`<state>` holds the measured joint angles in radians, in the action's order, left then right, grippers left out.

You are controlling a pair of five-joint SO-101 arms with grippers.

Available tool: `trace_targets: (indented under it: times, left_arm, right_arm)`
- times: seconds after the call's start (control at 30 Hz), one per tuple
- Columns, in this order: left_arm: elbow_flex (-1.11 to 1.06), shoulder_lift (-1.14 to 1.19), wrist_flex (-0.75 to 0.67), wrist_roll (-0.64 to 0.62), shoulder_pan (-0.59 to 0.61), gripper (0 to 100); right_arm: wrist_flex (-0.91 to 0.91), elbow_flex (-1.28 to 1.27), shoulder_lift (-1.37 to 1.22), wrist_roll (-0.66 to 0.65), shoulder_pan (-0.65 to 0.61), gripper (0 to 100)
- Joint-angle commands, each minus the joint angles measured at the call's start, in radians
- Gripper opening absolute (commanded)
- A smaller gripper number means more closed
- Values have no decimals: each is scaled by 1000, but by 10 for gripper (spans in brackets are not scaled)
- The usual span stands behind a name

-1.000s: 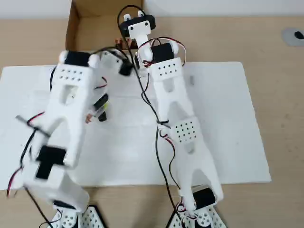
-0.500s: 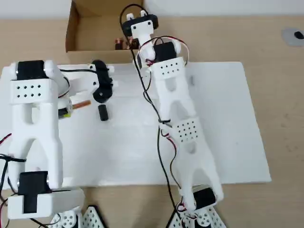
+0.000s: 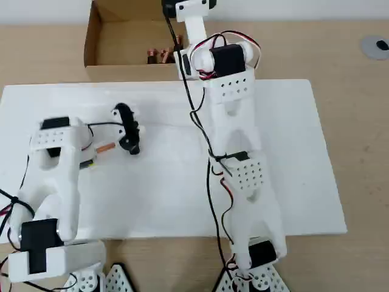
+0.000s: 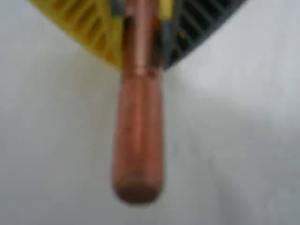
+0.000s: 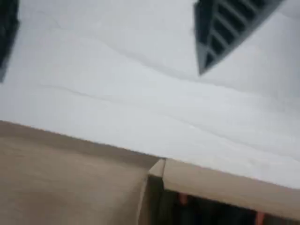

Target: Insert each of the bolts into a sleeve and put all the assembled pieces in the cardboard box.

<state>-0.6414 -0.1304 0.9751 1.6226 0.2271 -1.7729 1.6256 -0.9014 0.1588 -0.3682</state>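
bolt: copper bolt (image 3: 107, 147) lies roughly level just above the white mat (image 3: 292, 152), left of centre; the left wrist view shows the shank (image 4: 138, 126) sticking out free with a rounded end
left gripper: left gripper (image 4: 140, 44) is clamped on the bolt's back end, one yellow jaw and one dark jaw, narrow gap
sleeve: black sleeve (image 3: 132, 148) on the mat just past the bolt's free end; it blends with a black part of the left arm above it, so I cannot tell if bolt and sleeve touch
cardboard box: cardboard box (image 3: 91, 48) at the far edge of the mat, open top, on the table (image 3: 358, 121)
pieces in box: copper and dark pieces (image 3: 158, 56) lie against the box's near wall, right of its middle; copper ends also show in the right wrist view (image 5: 183, 199)
right gripper: right gripper (image 5: 105, 37) is spread wide with nothing between the jaws, raised at the far right side of the box
right arm: stretched out long across the mat toward the box
left arm: folded back at the mat's left side, well apart from the box
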Motion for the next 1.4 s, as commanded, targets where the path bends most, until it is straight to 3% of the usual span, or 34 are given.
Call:
trace_targets:
  times: [0.0, 0.17, 0.4, 0.6, 0.73, 0.87, 1.0, 1.17, 1.23, 1.37]
  left_arm:
    - [-58, -45, -140, 345, 32, 7]
    - [-91, -45, -252, 264, 48, 15]
    - [-80, -56, -253, 121, 48, 184]
    - [15, -104, -189, -195, 51, 271]
    - [120, -242, 80, -543, -2, 282]
    - [178, -367, 311, -1102, -94, 280]
    - [138, -429, 385, -1653, -107, 279]
    - [112, -441, 388, -2228, -124, 279]
    - [100, -441, 382, -2346, -109, 279]
    - [18, -447, 229, -2440, -94, 279]
  right_arm:
    - [-12, 41, 99, -14, 22, 300]
    - [-12, 41, 99, -14, 22, 300]
    - [-12, 39, 97, -14, 22, 300]
    - [-14, 39, 97, -14, 24, 300]
    - [-14, 39, 96, -14, 24, 300]
    - [-14, 39, 97, -12, 24, 300]
    - [-14, 39, 97, -11, 33, 300]
    - [-15, 39, 97, -11, 51, 300]
    - [-15, 39, 97, -11, 67, 300]
    - [-15, 39, 99, -11, 96, 300]
